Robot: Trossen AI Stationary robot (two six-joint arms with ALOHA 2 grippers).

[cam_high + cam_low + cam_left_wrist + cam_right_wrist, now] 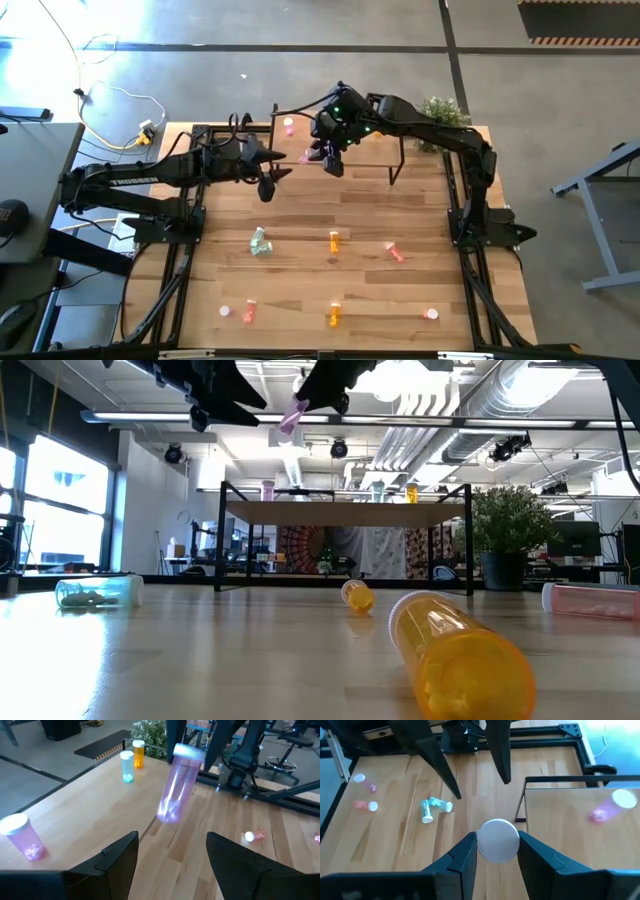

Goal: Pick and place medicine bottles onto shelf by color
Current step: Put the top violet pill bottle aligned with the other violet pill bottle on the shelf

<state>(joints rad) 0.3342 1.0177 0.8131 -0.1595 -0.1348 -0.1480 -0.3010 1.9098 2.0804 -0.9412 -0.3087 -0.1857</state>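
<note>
My right gripper [328, 158] is shut on a pink medicine bottle [175, 787] with a white cap, held in the air over the shelf's near edge. The shelf [360, 150] is a light wood board on black legs at the table's far side. On it stand a pink bottle [22, 837], a pale green one [127, 766] and an orange one [138, 754]. My left gripper [172, 850] is open and holds nothing; it hovers just left of the held bottle, pointing toward it. My right gripper pinches the bottle's white cap [498, 839] between its two fingers, one on each side of the cap. The fingers slant down from above. The bottle hangs tilted below them, its bottom end [167, 815] clear of shelf and table.
Loose bottles lie on the tabletop: green [260, 242], orange [333, 241], salmon [394, 252], and more along the near edge, pink [249, 312], orange [334, 316], pink [432, 314]. A potted plant [440, 112] stands at the far right corner.
</note>
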